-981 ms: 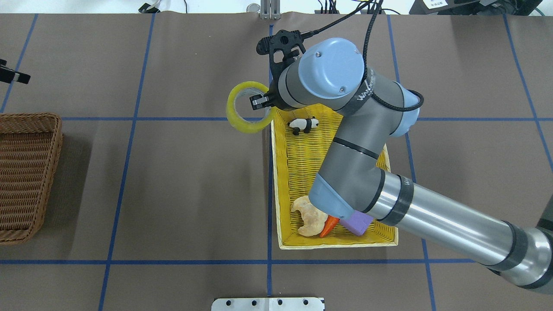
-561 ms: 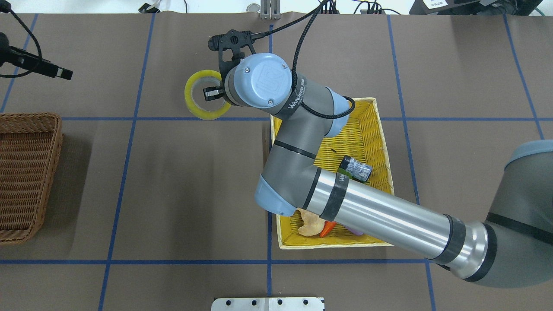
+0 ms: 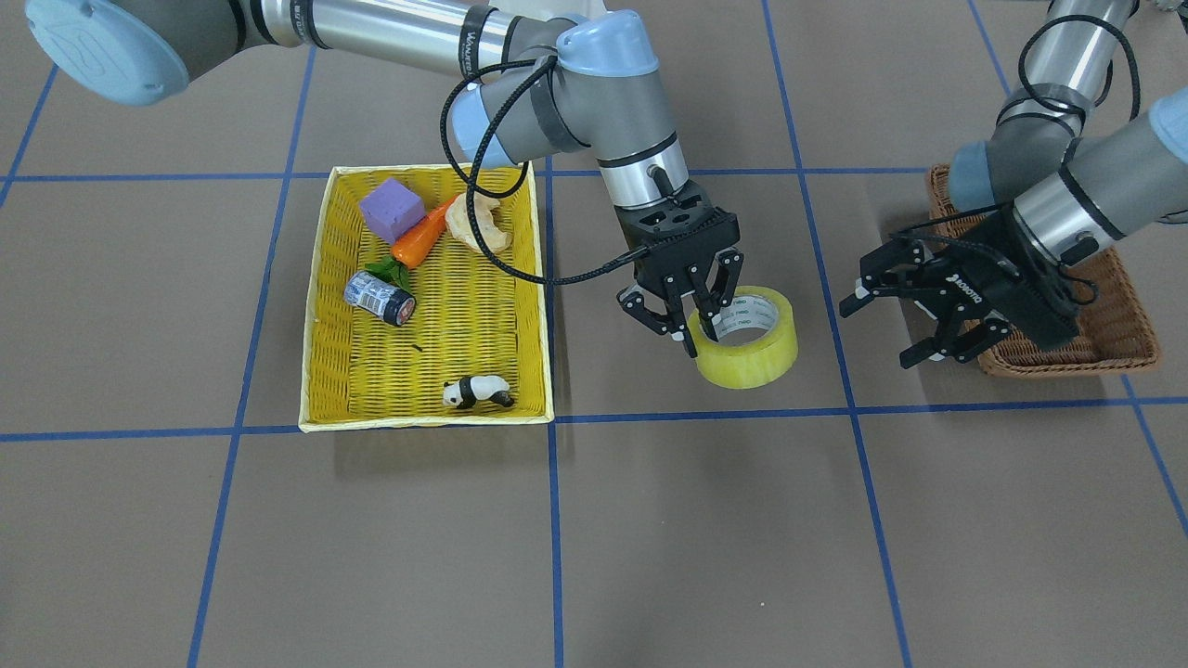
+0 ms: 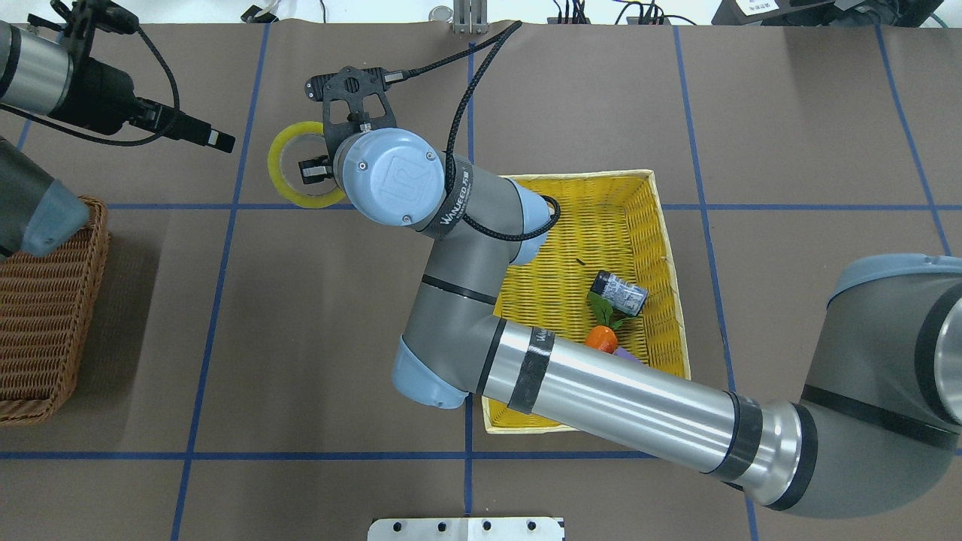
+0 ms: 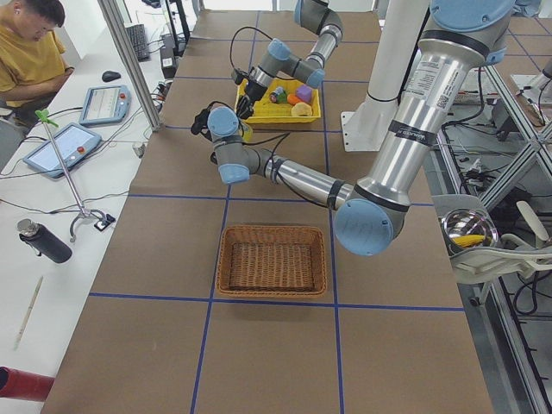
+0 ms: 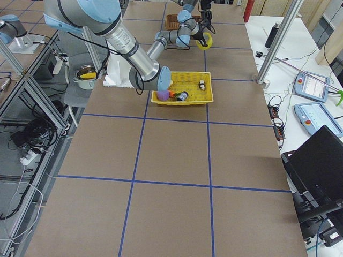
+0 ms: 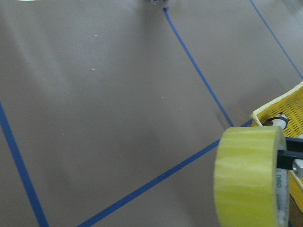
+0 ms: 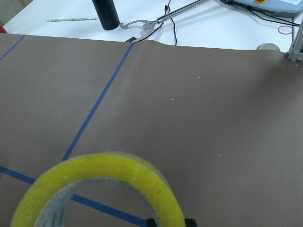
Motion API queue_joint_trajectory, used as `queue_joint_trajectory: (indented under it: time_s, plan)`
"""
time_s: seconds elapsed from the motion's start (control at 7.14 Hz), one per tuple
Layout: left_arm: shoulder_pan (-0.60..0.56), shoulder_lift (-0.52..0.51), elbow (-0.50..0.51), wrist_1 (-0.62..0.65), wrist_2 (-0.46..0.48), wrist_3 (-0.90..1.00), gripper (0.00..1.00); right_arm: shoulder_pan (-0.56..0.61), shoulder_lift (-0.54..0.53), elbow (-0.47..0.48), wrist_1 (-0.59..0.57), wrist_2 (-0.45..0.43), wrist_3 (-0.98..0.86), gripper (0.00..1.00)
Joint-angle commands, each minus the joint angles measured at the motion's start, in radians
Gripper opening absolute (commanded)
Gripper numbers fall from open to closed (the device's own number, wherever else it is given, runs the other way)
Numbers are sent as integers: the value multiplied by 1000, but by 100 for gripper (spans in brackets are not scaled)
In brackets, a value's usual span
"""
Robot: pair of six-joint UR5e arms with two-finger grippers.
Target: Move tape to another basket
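The tape (image 3: 747,351), a yellowish roll with a white printed core, hangs well above the table between the two baskets. My right gripper (image 3: 698,336) is shut on its wall, one finger inside the ring and one outside. It also shows in the overhead view (image 4: 282,161), the left wrist view (image 7: 248,179) and the right wrist view (image 8: 109,170). My left gripper (image 3: 877,334) is open and empty, a short way from the tape, over the bare table beyond the brown wicker basket (image 3: 1104,325). The basket (image 4: 45,315) looks empty.
The yellow basket (image 3: 316,306) holds a dark-capped jar (image 3: 379,297), a panda figure (image 3: 476,391), a carrot (image 3: 418,239), a purple cube (image 3: 392,208) and a beige piece (image 3: 476,223). My right arm stretches across it. An operator (image 5: 30,43) sits beside the table.
My right gripper has carried the tape away from the yellow basket toward the brown one. My left arm has come in from the far left and reached toward the tape.
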Motion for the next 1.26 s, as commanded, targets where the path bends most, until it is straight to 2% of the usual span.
queue_joint_trajectory:
  time_s: [0.0, 0.42, 0.56, 0.98, 1.12]
  plan:
    - [12, -33, -1, -10, -62, -54, 99, -10, 3, -30, 38, -28, 21, 0]
    - [12, -41, -2, -9, -83, -55, 99, -11, 8, -30, 70, -37, 22, 0]
    - [12, -43, 0, -9, -84, -55, 99, -21, 2, -32, 145, -37, 22, 0]
    - [12, -47, 0, -9, -106, -53, 99, -31, -15, -32, 248, -39, 21, 0]
    - [12, -47, -1, -9, -109, -53, 99, -33, -18, -32, 250, -39, 21, 0]
